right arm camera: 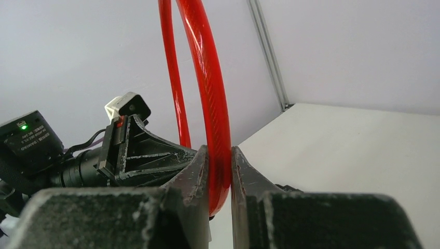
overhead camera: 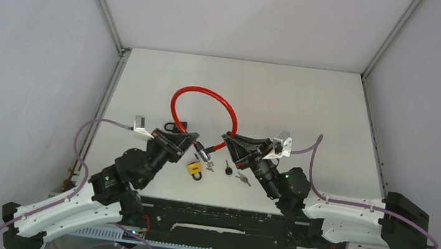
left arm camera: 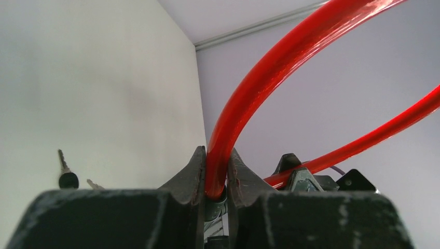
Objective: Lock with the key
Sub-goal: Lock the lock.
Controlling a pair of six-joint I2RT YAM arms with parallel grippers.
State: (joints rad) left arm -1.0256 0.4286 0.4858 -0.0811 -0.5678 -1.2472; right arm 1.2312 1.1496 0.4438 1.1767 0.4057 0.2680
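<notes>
A red cable lock [overhead camera: 206, 91] arches up in a loop over the white table [overhead camera: 307, 109]. My left gripper [overhead camera: 194, 139] is shut on one end of the cable [left arm camera: 259, 88], just above its grey metal end piece. My right gripper [overhead camera: 227, 139] is shut on the other end of the cable [right arm camera: 207, 93]. In each wrist view the cable is pinched between the fingertips, at the left gripper [left arm camera: 216, 171] and at the right gripper [right arm camera: 220, 171]. A black-headed key [overhead camera: 228, 165] lies on the table between the two arms, free of both grippers; the left wrist view shows this key [left arm camera: 67, 179] too.
A small yellow padlock [overhead camera: 194, 169] lies near the front edge under the left gripper. More keys [overhead camera: 242, 178] lie right of the black-headed one. A black part [overhead camera: 174, 125] sits by the cable's left side. Grey walls enclose the table.
</notes>
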